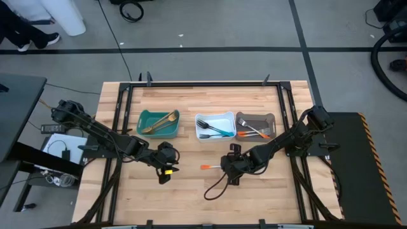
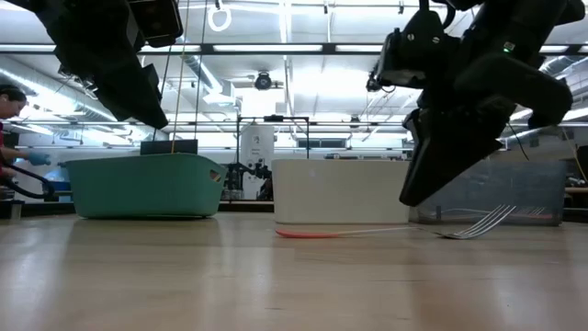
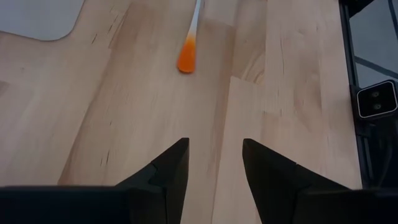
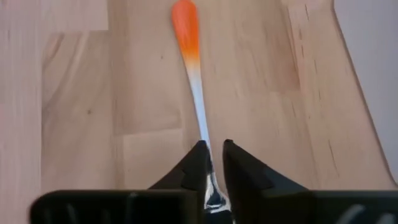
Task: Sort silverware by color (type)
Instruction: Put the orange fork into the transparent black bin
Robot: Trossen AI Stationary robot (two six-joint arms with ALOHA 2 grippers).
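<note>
The worktop [image 1: 191, 108] is made of pale wooden planks with visible grain and seams. An orange-handled fork [image 4: 194, 74] lies flat on it, in front of the white bin [image 1: 215, 126]; its handle is rounded and bright orange at the tip, then fades to white and becomes a thin shiny metal neck, and in the low view its curved tines rest on the wood. The right tool [image 4: 211, 163] stands over the neck of this fork, with its two dark pointed fingers a little above the metal. The left tool [image 3: 212, 163] hovers above bare wood near the orange tip, well open and holding nothing. At the back three rectangular bins with rounded corners stand in a row: the teal bin [image 1: 158, 123] holds gold utensils [image 1: 160, 121], the white bin holds blue-handled forks [image 1: 215, 129], and the grey bin [image 1: 255, 125] holds other orange-handled forks [image 1: 255, 132]
</note>
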